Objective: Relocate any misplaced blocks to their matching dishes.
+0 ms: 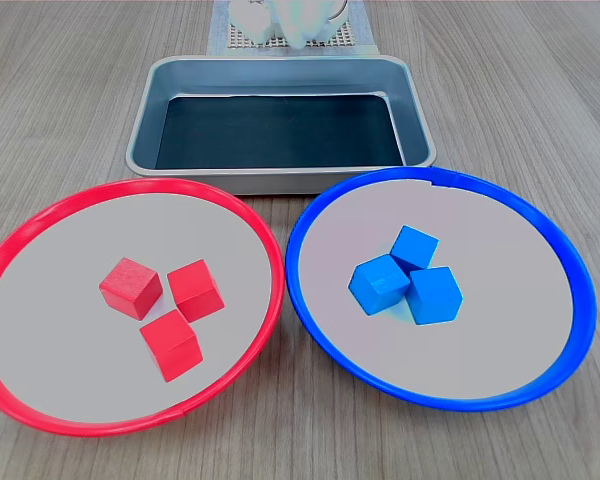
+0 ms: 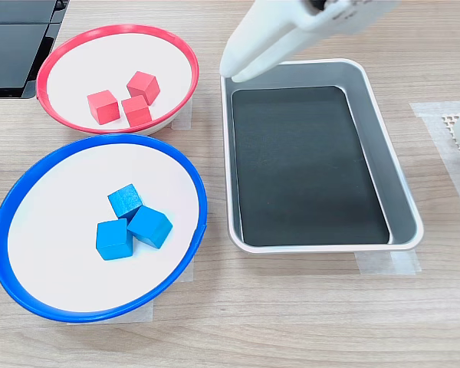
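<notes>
3 red blocks (image 1: 165,305) sit mid-dish in the red-rimmed dish (image 1: 40,215), 3 blue blocks (image 1: 408,275) in the blue-rimmed dish (image 1: 565,250). The gripper (image 2: 238,65) hangs over the tray (image 2: 402,192) at 11 o'clock, seemingly pressed together, empty. Nothing looks misplaced: best to hold clear.

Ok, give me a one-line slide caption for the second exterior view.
Three red blocks in the red-rimmed dish, three blue blocks in the blue-rimmed dish; hand over the metal tray.
</notes>
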{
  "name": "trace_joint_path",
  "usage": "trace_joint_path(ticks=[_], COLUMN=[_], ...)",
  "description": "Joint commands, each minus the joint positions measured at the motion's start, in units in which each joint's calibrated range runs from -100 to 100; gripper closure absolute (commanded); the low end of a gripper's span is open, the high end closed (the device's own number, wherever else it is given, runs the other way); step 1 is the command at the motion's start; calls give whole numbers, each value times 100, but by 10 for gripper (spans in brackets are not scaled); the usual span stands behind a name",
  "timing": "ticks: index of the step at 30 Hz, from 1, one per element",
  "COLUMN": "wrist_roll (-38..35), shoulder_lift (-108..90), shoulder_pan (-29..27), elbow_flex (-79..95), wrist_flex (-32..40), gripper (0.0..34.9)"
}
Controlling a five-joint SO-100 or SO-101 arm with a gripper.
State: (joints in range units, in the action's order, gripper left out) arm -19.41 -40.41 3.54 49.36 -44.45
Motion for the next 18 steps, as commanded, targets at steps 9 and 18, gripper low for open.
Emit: trace_joint_path(ticks=[9,18], wrist_roll=[1026,1661], shoulder_lift=[-1695,-3520], shoulder_pan=[-20,-208], elbow_flex=[1632,3143], wrist_flex=[966,1057], gripper=[346,346])
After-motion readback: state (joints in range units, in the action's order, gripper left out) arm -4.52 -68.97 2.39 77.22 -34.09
